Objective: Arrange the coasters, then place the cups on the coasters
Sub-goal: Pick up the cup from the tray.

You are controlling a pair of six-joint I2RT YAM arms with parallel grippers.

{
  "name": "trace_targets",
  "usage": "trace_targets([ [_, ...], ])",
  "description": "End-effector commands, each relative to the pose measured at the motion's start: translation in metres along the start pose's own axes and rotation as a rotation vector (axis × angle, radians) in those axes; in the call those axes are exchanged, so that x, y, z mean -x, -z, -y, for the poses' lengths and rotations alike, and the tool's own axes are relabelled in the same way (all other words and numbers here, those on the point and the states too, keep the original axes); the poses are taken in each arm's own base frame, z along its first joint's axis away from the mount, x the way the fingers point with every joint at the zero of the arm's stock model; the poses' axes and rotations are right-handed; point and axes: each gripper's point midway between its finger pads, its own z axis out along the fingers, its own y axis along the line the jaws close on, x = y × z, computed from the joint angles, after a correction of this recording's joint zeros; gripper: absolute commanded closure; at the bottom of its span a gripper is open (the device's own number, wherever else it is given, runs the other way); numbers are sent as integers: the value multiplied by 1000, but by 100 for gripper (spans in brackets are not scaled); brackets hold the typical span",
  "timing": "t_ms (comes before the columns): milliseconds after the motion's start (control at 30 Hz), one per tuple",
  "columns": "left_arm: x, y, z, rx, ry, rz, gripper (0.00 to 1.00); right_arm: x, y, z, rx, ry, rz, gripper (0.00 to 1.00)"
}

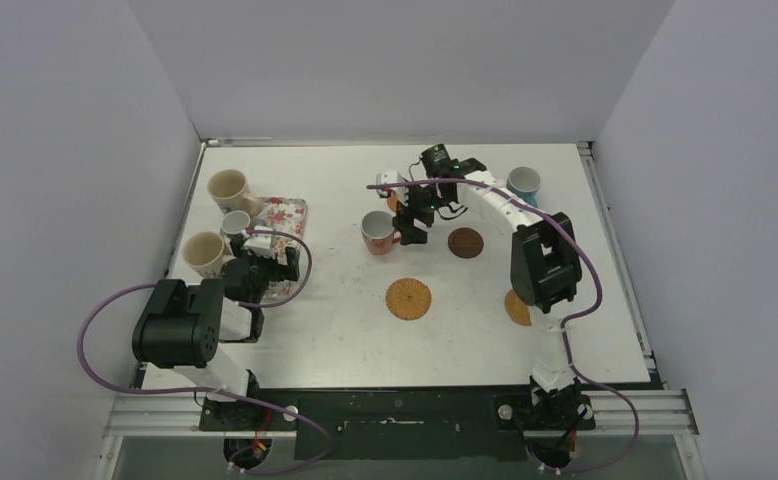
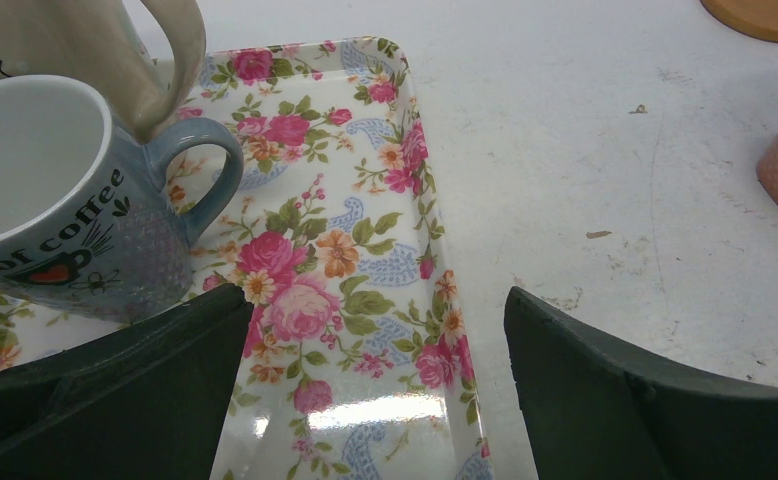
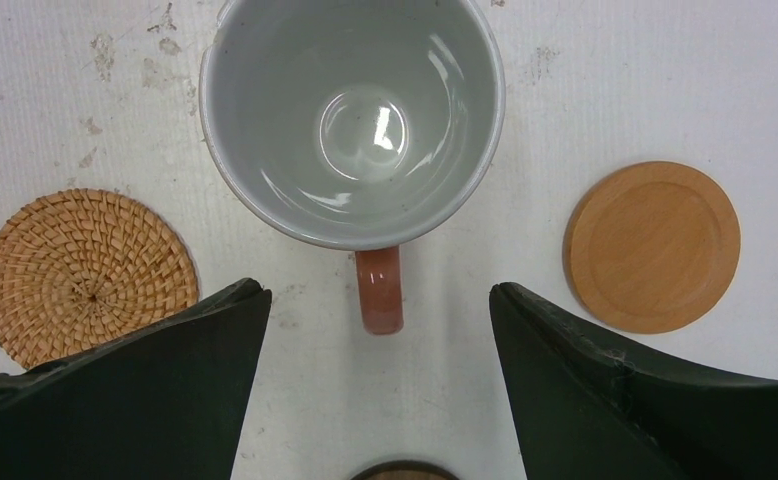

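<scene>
A salmon-pink cup (image 1: 376, 232) (image 3: 353, 120) stands mid-table, its handle (image 3: 379, 290) pointing between the fingertips of my right gripper (image 1: 410, 225) (image 3: 377, 292), which is open and touches nothing. Around it lie a woven coaster (image 1: 408, 298) (image 3: 85, 272), a smooth orange coaster (image 1: 395, 198) (image 3: 653, 245) and a dark brown coaster (image 1: 466, 242) (image 3: 405, 470). Another orange coaster (image 1: 517, 307) peeks from under the right arm. My left gripper (image 1: 265, 262) (image 2: 375, 300) hangs open over the floral tray (image 1: 283, 213) (image 2: 365, 240), beside a small grey cup (image 1: 235, 222) (image 2: 55, 200). Two cream cups (image 1: 228, 187) (image 1: 205, 252) stand at the left, a light blue cup (image 1: 523, 183) at the back right.
White walls close in the table on the left, back and right. The grey cup stands on the tray's left part with a cream cup (image 2: 115, 50) close behind it. The right arm's cable loops over the table's right side.
</scene>
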Motion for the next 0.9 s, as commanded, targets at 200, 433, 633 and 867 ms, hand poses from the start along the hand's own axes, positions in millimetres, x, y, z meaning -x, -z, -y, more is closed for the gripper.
trace_targets([
  [200,17,-3,-7,28,-1,68,3,20,-6,9,-27,48,58,21],
  [433,17,-3,-7,28,-1,69,3,20,-11,10,-33,53,56,28],
  [633,17,-3,-7,29,0,69,3,13,-17,9,-21,45,38,30],
  [867,17,-3,-7,29,-1,69,3,11,-17,6,-19,45,35,30],
])
